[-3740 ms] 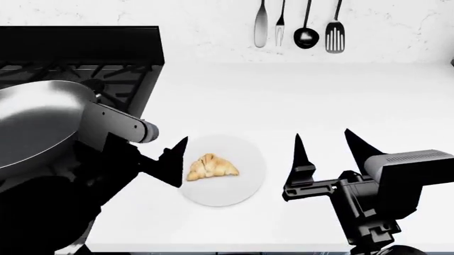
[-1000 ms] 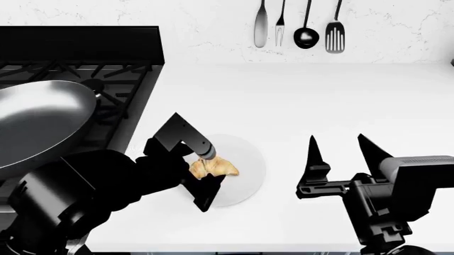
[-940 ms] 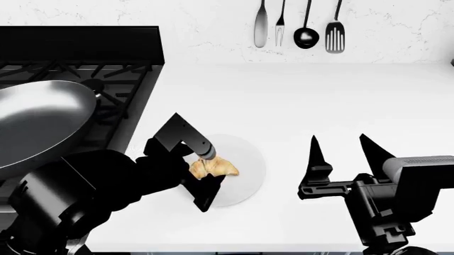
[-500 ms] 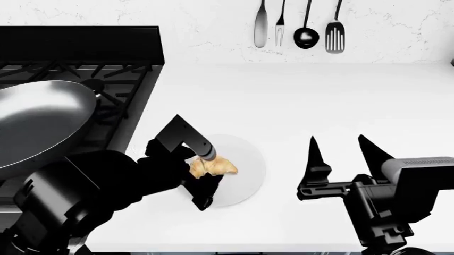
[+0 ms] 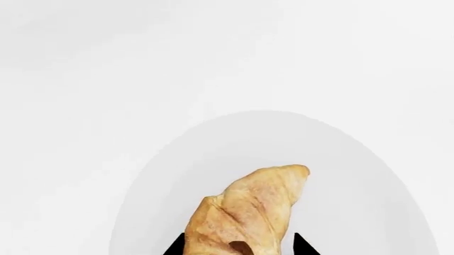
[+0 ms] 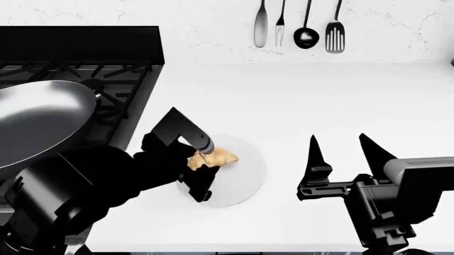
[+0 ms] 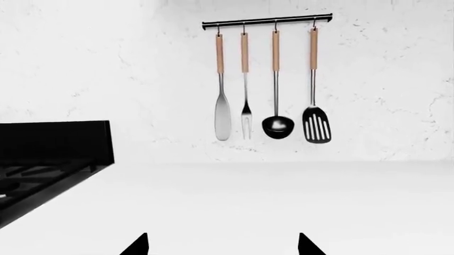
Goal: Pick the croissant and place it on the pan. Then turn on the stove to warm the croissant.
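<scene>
The golden croissant (image 6: 221, 156) sits between the fingers of my left gripper (image 6: 203, 167), just above the flat white plate (image 6: 245, 178). In the left wrist view the croissant (image 5: 248, 210) fills the gap between the two black fingertips (image 5: 176, 247), and my left gripper (image 5: 239, 247) is shut on it over the plate (image 5: 354, 175). The large grey pan (image 6: 35, 122) rests on the black stove (image 6: 120, 79) at the left; its knobs are out of view. My right gripper (image 6: 338, 139) stands open and empty over the counter at the right, and its tips are wide apart in its own wrist view (image 7: 223, 239).
Several utensils (image 6: 298, 24) hang on a wall rail behind the counter, also in the right wrist view (image 7: 269, 79). The stove's raised back (image 7: 50, 154) borders the white counter (image 6: 319, 95) on the left. My left arm covers the stove's front edge.
The left gripper came in around the croissant and closed on it; in the last half second it rose slightly toward the stove with the croissant. The right gripper stayed nearly still.
</scene>
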{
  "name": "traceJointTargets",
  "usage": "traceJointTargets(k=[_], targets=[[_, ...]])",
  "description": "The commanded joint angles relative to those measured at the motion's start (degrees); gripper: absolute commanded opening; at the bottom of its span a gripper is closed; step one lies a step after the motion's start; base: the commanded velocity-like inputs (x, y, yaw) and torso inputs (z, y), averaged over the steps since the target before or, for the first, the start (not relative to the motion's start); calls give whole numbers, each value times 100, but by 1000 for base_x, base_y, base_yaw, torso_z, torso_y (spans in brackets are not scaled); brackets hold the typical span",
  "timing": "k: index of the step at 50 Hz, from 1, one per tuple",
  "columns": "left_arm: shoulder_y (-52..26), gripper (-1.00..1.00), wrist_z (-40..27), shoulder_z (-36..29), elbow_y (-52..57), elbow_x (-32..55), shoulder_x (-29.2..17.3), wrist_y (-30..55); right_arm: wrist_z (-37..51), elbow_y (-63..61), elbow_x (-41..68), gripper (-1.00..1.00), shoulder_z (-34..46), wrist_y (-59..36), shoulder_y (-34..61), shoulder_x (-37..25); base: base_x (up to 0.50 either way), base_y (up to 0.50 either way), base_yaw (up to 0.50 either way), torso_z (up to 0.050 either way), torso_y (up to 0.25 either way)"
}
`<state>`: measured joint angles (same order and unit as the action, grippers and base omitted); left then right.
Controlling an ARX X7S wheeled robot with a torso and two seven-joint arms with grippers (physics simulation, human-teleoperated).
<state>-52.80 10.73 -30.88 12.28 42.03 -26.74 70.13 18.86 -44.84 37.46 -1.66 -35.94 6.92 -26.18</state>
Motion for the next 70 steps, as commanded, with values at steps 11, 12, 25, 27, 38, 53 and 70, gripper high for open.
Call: traceJointTargets(k=[11, 12, 25, 27, 38, 53, 70], targets=[[-369, -100, -580, 871, 745, 754, 39, 849, 159, -344, 202, 100, -126, -85, -36, -99, 0, 0, 0, 0, 0], [-412, -100, -620, 951, 788, 819, 51, 923, 159, -352, 202, 100, -131, -76, -42, -102, 0, 0, 0, 0, 0], [-1149, -100, -1078, 1801, 944, 1553, 215, 1696, 197, -415, 173, 100, -74, -95, -1, -168, 0, 0, 0, 0, 0], [-1213, -100, -1137, 1872, 945, 1640, 212, 1758, 190, -412, 175, 100, -67, -92, 6, -177, 0, 0, 0, 0, 0], [-1400, -100, -1370, 2047, 880, 1953, 70, 1777, 115, -482, 43, 100, 22, -5, -22, -285, 0, 0, 0, 0, 1], [-1477, -100, -1639, 2062, 802, 2245, -42, 1692, 88, -502, -78, 100, 101, 100, -79, -341, 0, 412, 0, 0, 0], [-1499, -100, -1761, 1958, 740, 2401, -158, 1527, 102, -472, -94, 100, 165, 137, -61, -355, 0, 500, 0, 0, 0]])
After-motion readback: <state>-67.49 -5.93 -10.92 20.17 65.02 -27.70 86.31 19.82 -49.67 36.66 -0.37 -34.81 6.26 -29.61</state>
